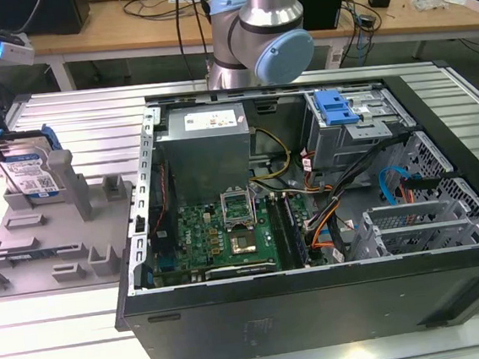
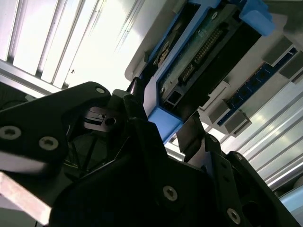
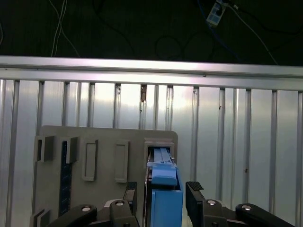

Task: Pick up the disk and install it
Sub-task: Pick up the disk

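Disk (image 1: 30,166) stands on edge in a slot of the grey fixture (image 1: 59,239), at the exterior view's far left, well apart from the open computer case (image 1: 318,295); label side faces the exterior camera; blue carrier frame runs along its top edge.

Gripper (image 3: 162,188) sits directly over the disk, astride its upper end; in the first wrist view the blue edge lies between the two fingers (image 3: 194,191); one finger is just beside the frame, the other shows a dark gap to it; jaws spread, not clamped; disk seated in the slot, not lifted.

Arm (image 1: 254,25): grey and blue shoulder joints stand behind the case at the top middle of the exterior view; tool end is over at the far left, pointing down at the fixture.

Count:
- disk: 1
- arm: 1; gripper: 1; fingers: 2
- fixture: 1, lying on the slotted aluminium table (image 1: 63,111); one dark blue circuit strip (image 3: 65,175) on edge in another of its slots
- case: 1, lying on its side, lid off; inside it 1 grey power supply (image 1: 207,149), 1 green motherboard (image 1: 211,233), 1 blue latch piece (image 1: 334,107) on top of the drive cage
- wooden bench (image 1: 123,25) behind the table: 1 seen, cluttered with cables and boxes
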{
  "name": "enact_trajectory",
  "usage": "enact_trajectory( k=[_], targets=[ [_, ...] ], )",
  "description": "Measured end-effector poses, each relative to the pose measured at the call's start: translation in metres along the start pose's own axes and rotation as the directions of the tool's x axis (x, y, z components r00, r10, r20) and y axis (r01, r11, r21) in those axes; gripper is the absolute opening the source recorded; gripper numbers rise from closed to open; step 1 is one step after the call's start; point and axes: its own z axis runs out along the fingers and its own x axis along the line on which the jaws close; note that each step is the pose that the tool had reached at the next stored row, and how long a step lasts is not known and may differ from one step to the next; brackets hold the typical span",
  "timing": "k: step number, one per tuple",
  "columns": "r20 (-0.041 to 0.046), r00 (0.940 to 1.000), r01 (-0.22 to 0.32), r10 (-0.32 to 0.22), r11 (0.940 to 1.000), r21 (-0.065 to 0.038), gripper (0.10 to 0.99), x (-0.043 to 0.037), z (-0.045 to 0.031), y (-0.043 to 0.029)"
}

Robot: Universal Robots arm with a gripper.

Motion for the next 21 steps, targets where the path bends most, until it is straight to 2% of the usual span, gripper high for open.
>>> enact_trajectory(
  k=[7, 8, 21],
  targets=[
    [-0.0003, 1.0000, 0.000, 0.000, 1.0000, 0.000, 0.514, 0.0000, 0.0010, -0.0001],
    [-0.0003, 1.0000, 0.000, 0.000, 1.0000, 0.000, 0.443, 0.0000, 0.0011, -0.0001],
    [-0.0003, 1.0000, 0.000, 0.000, 1.0000, 0.000, 0.443, -0.0001, 0.0026, 0.0006]
  ],
)
